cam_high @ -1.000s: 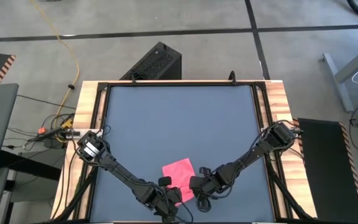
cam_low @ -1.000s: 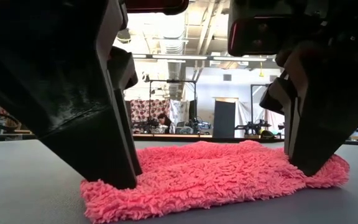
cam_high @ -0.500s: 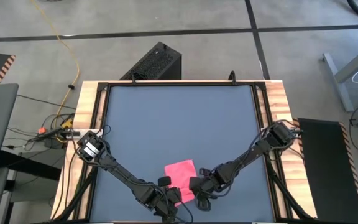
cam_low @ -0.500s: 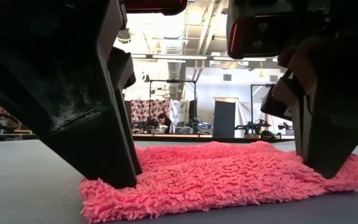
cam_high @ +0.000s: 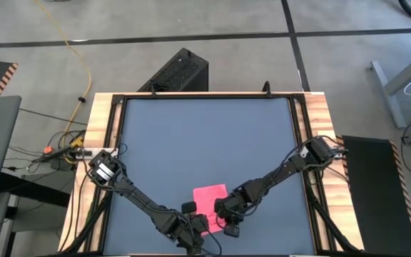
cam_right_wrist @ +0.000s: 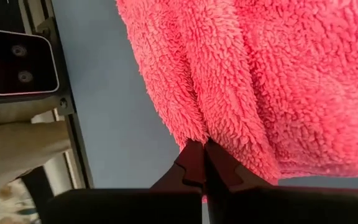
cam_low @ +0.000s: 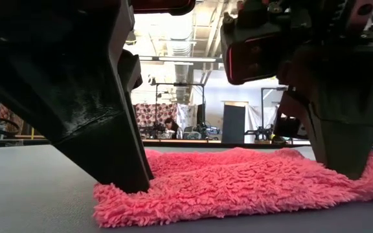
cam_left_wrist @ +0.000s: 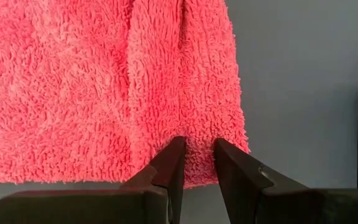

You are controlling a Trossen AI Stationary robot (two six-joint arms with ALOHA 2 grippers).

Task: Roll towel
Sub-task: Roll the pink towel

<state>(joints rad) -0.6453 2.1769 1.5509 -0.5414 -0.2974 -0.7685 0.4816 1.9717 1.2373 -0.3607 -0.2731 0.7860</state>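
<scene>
The pink towel [cam_high: 210,195] lies flat on the dark grey mat [cam_high: 205,135] near the table's near edge, and also fills the low view [cam_low: 238,188]. My left gripper [cam_left_wrist: 197,158] stands at its near left corner, part open on the towel. My right gripper [cam_right_wrist: 202,155] stands at its near right corner, fingers closed together on the towel's edge. Both grippers slant down onto the cloth. A raised ridge runs through the towel away from each gripper. My left gripper stands on the towel's near edge [cam_left_wrist: 197,146] beside its left corner with the two fingers apart, slanting down from the near side. The cloth bunches into a ridge ahead of the fingers. The rest lies on the mat. My right gripper pinches a thin bit of the towel's near edge [cam_right_wrist: 205,138] by its right corner. The fingers slant down from the near side, and their tips stand on the cloth [cam_low: 345,171]. A ridge rises ahead of them; the towel stays on the mat.
The mat has bare room to the far side of the towel and on both sides. A wooden frame [cam_high: 102,114] with black rails borders the mat. A black box [cam_high: 178,71] stands on the floor beyond the far edge.
My right gripper has turned and shifted a little toward the table's right edge, keeping its tips on the towel. The towel's right end has gone with it, and the whole towel has slid slightly rightward along the mat.
</scene>
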